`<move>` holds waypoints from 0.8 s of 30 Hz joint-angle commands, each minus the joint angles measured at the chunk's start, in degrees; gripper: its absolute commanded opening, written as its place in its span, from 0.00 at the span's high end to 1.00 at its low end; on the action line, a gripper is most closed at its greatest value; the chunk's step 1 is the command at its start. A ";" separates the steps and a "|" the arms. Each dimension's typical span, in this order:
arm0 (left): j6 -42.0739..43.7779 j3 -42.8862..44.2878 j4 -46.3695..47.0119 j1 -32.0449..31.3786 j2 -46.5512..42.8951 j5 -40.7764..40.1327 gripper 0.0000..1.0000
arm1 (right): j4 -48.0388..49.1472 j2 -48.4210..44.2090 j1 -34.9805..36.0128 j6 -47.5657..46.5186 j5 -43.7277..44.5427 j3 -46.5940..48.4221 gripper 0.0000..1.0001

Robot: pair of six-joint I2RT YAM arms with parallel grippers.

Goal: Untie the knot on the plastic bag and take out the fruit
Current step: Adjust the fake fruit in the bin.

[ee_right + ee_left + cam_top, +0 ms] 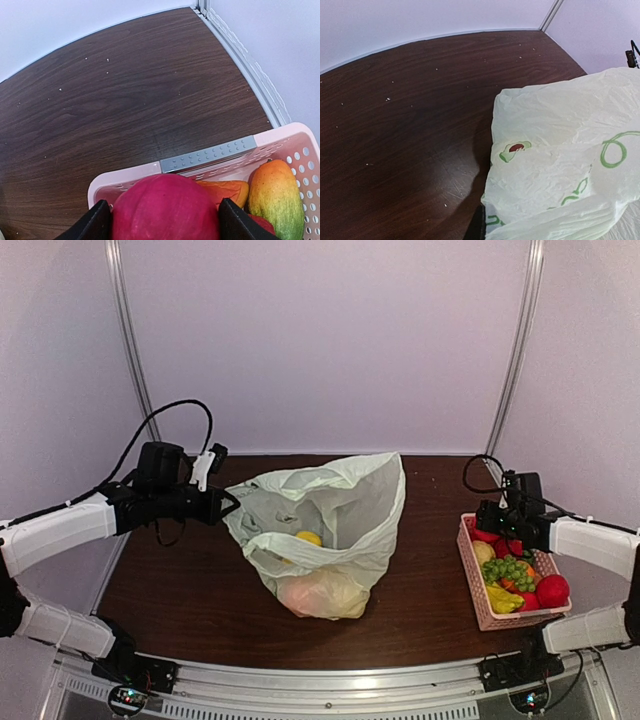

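Note:
The plastic bag (345, 495) lies open in the middle of the table; no knot shows. Through its mouth I see a yellow fruit (309, 537), and pale yellow and orange fruit (322, 593) show through the bottom. My left gripper (228, 503) is shut on the bag's left edge. In the left wrist view the bag (555, 150) drapes over one dark finger (479, 227). My right gripper (500, 528) is at the far end of the pink basket (471, 580). Its jaws (165, 220) are closing on both sides of a red round fruit (165, 200).
The basket rim (210, 156) has a grey strip. The basket holds green grapes (508, 570), red fruits (551, 590), a yellow piece (503, 600) and a mango-like fruit (275, 195). Booth walls close in at the back and sides.

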 commanded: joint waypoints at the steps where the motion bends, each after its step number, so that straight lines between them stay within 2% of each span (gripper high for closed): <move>1: 0.82 0.87 0.77 0.46 0.19 1.35 1.00 | 1.87 3.69 -0.34 1.30 -2.73 -1.51 0.31; 7: 1.05 0.75 1.21 0.47 0.34 2.95 1.00 | 2.07 5.46 -0.37 2.55 -3.17 -2.21 0.36; 13: 1.92 1.01 1.92 0.46 0.34 6.83 0.99 | 0.31 2.09 -0.34 2.76 -3.07 -2.50 0.34; 17: 3.35 1.27 1.94 0.46 -2.34 5.20 0.64 | -2.71 -1.35 -0.34 2.30 -2.30 -1.23 0.24; 18: 3.83 1.27 1.89 0.46 -4.07 3.44 0.54 | -3.37 -2.19 -0.34 2.13 -2.06 -0.89 0.21; 20: 4.44 0.97 2.12 0.46 -6.09 1.59 0.41 | -4.63 -3.83 -0.34 1.83 -1.53 -0.15 0.11; 24: 5.91 0.63 3.13 0.46 -10.46 -1.13 0.30 | -7.23 -6.70 -0.25 0.93 -1.47 1.39 0.05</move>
